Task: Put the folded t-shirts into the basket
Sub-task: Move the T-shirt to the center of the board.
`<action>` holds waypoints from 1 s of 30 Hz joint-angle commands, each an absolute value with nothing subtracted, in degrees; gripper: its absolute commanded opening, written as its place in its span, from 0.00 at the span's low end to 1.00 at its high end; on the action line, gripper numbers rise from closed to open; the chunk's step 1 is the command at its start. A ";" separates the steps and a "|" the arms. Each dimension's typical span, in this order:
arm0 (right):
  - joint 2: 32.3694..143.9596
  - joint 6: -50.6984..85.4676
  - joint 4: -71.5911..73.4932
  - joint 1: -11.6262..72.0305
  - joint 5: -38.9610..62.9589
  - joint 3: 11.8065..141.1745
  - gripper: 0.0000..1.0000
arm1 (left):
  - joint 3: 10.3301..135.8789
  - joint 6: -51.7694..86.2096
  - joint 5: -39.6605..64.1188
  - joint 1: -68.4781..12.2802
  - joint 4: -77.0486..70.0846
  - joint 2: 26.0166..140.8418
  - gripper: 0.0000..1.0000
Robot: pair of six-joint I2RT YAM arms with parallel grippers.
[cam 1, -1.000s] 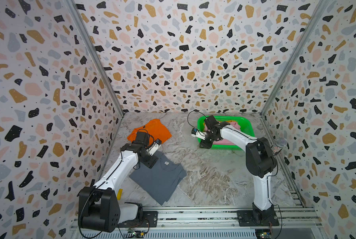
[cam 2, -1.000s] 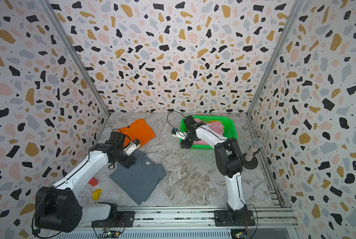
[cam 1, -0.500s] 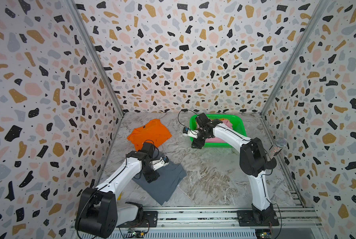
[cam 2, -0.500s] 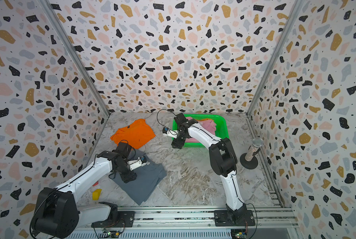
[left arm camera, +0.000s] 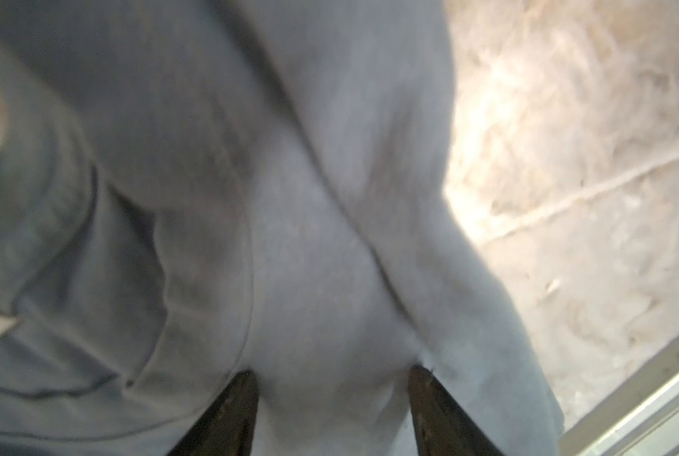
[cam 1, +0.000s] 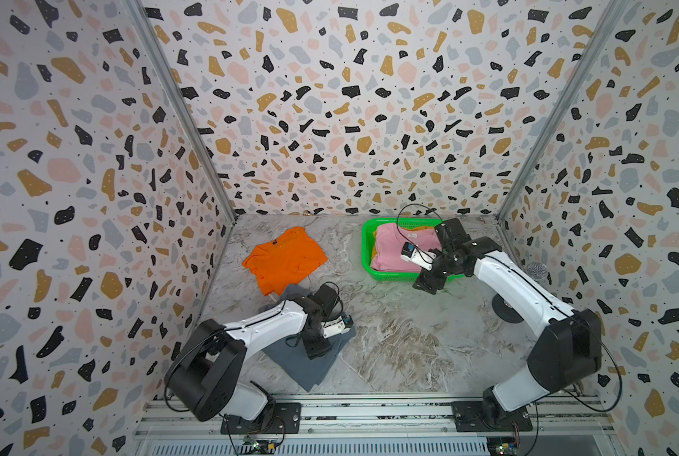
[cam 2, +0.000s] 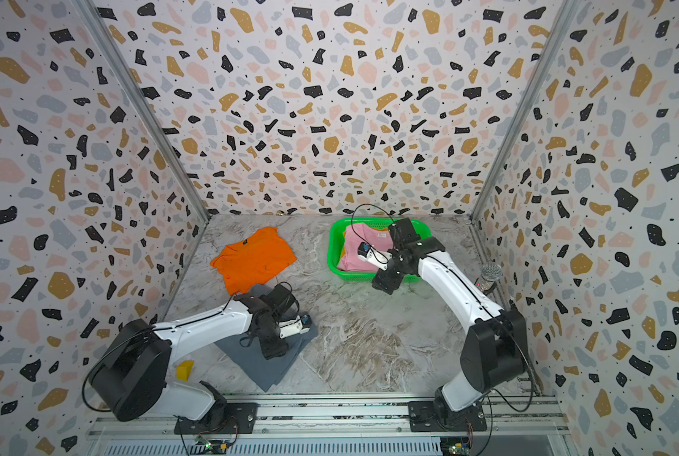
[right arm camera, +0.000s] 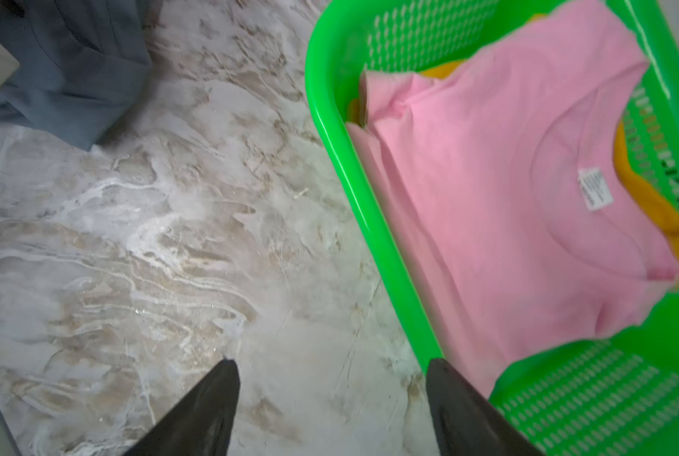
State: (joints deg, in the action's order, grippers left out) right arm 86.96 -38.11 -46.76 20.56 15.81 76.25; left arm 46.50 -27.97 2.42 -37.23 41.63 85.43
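Halfway-ish: pink shirt (right arm camera: 507, 205) over mustard shirt (right arm camera: 673, 237) in the basket (right arm camera: 590, 398), beside open, empty right jaws. Left to move: grey shirt (left arm camera: 310, 237) between spread left jaws (no pinch yet), orange shirt (cam 1: 286, 256) behind them on tabletop (cam 1: 409, 335).

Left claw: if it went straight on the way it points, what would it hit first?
The grey shirt: the left claw points down at it, open, with cloth right ahead of the tips. Whether they already touch it is unclear.
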 commanded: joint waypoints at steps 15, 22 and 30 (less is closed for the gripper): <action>74.52 -36.84 -53.89 7.73 15.24 65.10 0.81 | 76.65 3.00 25.54 -53.53 30.97 110.19 0.57; 76.86 -34.88 -52.44 6.30 24.06 63.46 0.83 | 74.58 5.01 30.30 -52.89 24.39 102.56 0.63; 80.73 -28.37 -38.48 16.06 27.90 54.65 0.83 | 68.92 -7.52 24.92 -32.60 37.36 95.16 0.67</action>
State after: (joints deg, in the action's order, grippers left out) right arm 79.24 -32.12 -44.29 12.64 25.63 56.21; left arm 70.72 -2.28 26.65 -38.81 30.85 95.22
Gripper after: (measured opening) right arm 0.826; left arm 0.669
